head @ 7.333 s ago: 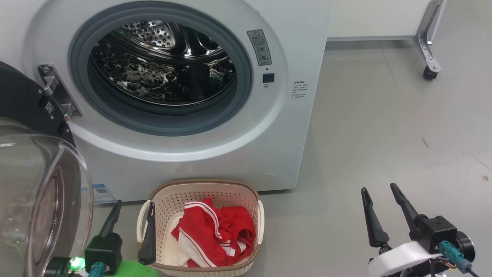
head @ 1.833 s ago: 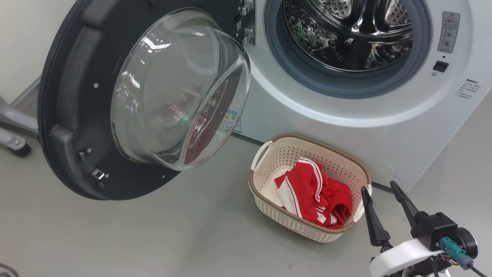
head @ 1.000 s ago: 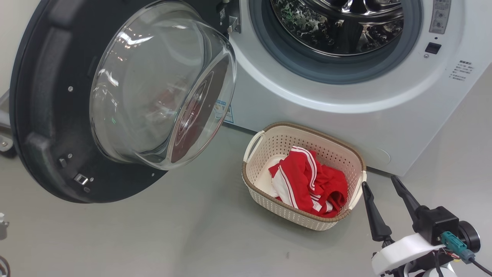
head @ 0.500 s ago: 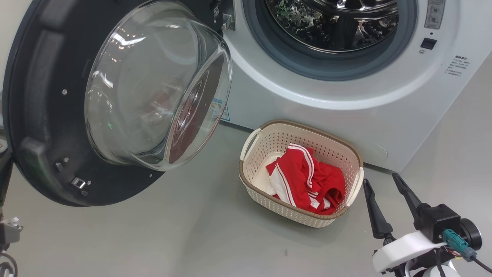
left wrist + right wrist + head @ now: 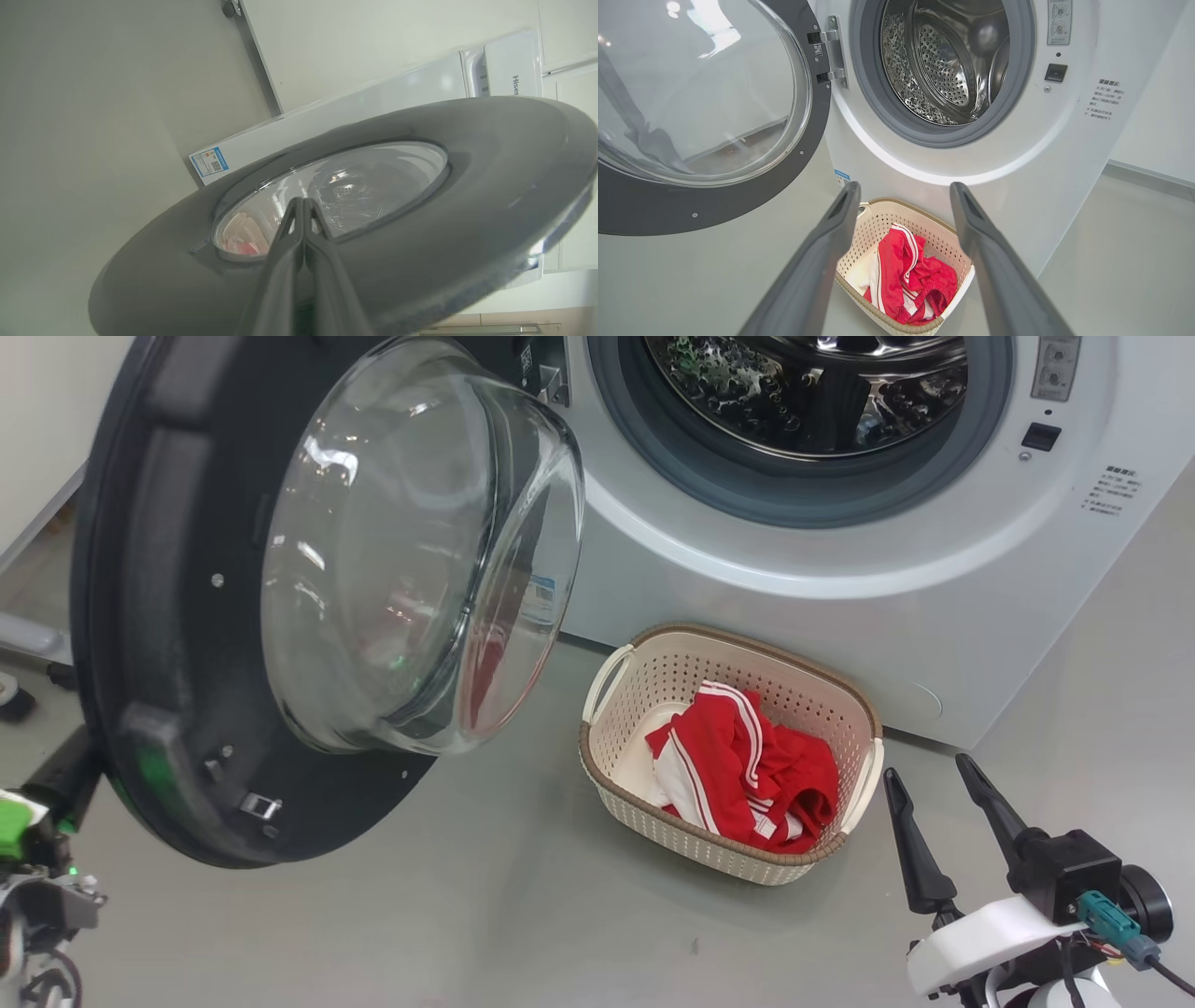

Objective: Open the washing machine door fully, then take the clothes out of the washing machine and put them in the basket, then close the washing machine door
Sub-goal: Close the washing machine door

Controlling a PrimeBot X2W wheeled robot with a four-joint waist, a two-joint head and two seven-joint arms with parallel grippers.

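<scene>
The washing machine (image 5: pixel 840 616) stands with its steel drum (image 5: pixel 822 383) exposed. The washing machine door (image 5: pixel 140 616) hangs partly swung out at the left, its glass bowl (image 5: pixel 420 551) facing the drum. In the left wrist view my left gripper (image 5: pixel 302 201) is shut, its tips against the door's outer face (image 5: pixel 420 261) at the window's edge. The basket (image 5: pixel 691 845) sits on the floor below the drum and holds the red and white clothes (image 5: pixel 738 765). To its right my right gripper (image 5: pixel 924 767) stands open and holds nothing. The right wrist view looks over the basket (image 5: pixel 878 219) and clothes (image 5: pixel 901 270).
Grey floor (image 5: pixel 467 915) stretches in front of the door and basket. A metal frame leg (image 5: pixel 28 639) with a castor (image 5: pixel 11 702) stands at the far left behind the door. A white wall (image 5: pixel 1157 116) lies right of the machine.
The door has swung a little to the right, toward the machine. My left arm's green-lit end has come up at the lower left behind it. The right gripper is now still.
</scene>
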